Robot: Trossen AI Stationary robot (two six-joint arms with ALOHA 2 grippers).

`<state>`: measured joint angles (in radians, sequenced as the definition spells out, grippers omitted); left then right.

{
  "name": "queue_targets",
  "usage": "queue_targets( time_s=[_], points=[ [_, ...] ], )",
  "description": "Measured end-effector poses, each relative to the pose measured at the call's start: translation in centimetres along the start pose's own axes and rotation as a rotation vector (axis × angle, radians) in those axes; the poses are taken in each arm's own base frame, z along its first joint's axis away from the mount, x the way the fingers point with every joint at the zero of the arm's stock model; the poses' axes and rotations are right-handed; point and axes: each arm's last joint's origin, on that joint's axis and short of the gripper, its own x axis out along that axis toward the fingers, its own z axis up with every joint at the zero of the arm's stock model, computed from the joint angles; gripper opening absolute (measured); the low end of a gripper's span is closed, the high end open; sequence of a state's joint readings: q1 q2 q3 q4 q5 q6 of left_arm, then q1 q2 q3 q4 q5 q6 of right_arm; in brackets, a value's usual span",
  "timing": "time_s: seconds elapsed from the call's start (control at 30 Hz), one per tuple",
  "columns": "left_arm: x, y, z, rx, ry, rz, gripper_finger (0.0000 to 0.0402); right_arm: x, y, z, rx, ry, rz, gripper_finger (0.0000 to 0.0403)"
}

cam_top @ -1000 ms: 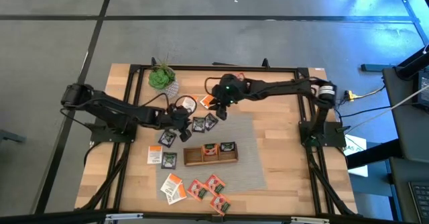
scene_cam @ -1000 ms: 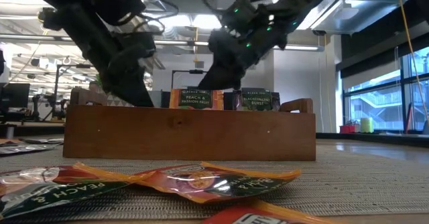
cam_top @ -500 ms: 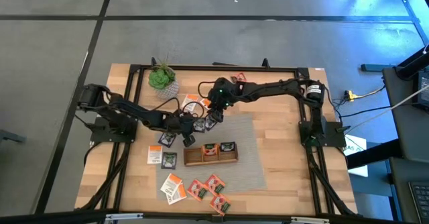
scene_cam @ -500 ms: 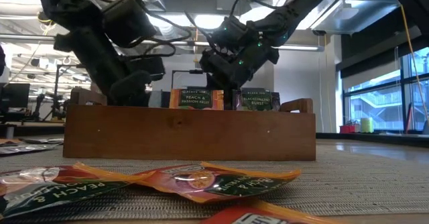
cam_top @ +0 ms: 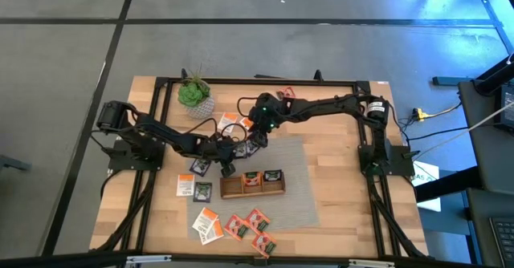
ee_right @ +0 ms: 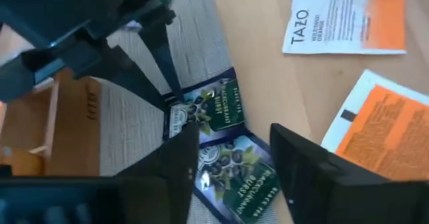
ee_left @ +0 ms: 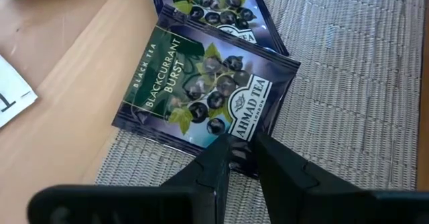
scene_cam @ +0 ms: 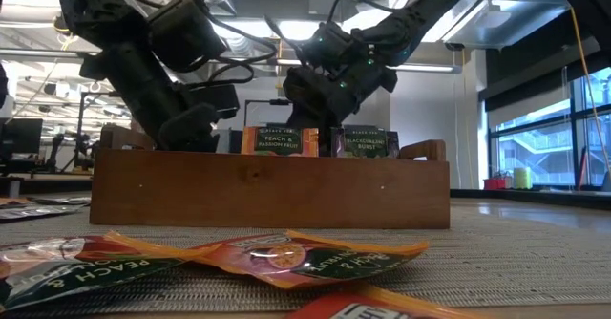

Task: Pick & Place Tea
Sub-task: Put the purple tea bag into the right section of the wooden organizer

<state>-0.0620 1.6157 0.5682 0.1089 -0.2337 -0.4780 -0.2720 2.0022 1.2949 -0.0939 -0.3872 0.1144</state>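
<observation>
Foreground: red and orange tea sachets (scene_cam: 267,257) lie loose on the woven mat (cam_top: 301,180), just in front of the wooden tray (scene_cam: 270,187).
Tray: a Peach & Passion Fruit sachet (scene_cam: 279,140) and a Blackcurrant Burst sachet (scene_cam: 371,143) stand upright in two compartments; the third, at the left gripper's end, looks empty, though the wall hides its floor.
Left gripper (ee_left: 242,151): fingers narrowed around the corner of a dark blackcurrant sachet (ee_left: 204,93) that lies flat, half on the mat, half on bare wood, overlapping a second one (ee_left: 208,3).
Right gripper (ee_right: 231,160): fingers spread wide, poised above the same pair, holding nothing.
Step in hand: lifting one blackcurrant sachet, by my reading; the pinch is best kept on the top packet alone and raised straight up, with the right arm held clear.
Far side: white-and-orange Tazo sachets (ee_right: 345,19) rest on the wood beyond the mat, and a potted plant (cam_top: 194,94) stands near the corner.
</observation>
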Motion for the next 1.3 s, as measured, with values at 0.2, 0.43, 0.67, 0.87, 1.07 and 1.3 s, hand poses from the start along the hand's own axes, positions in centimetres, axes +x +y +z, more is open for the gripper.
queue_targets(
  time_s=[0.2,0.43,0.67,0.87,1.07,1.3],
  points=[
    [0.0,0.0,0.0,0.003,-0.001,0.007,0.0070,0.8,-0.3,-0.4,0.079,0.011,0.036,0.0272],
    [0.0,0.0,-0.1,0.004,0.001,0.010,0.0070,3.2,-1.1,-1.8,0.154,0.033,0.032,0.0290],
    [0.0,0.1,-0.1,0.004,0.001,0.011,0.0070,4.2,-1.7,-2.3,0.204,0.019,0.032,0.0260],
    [0.1,0.1,-0.1,0.004,-0.003,0.018,0.0070,4.6,-1.9,-2.5,0.189,0.017,0.049,0.0231],
    [0.1,0.1,-0.1,0.004,-0.007,0.025,0.0070,4.8,-1.5,-2.4,0.179,0.007,0.099,0.0197],
    [0.1,0.1,-0.1,0.004,-0.010,0.031,0.0070,4.8,-1.6,-2.6,0.160,0.020,0.090,0.0150]
  ],
)
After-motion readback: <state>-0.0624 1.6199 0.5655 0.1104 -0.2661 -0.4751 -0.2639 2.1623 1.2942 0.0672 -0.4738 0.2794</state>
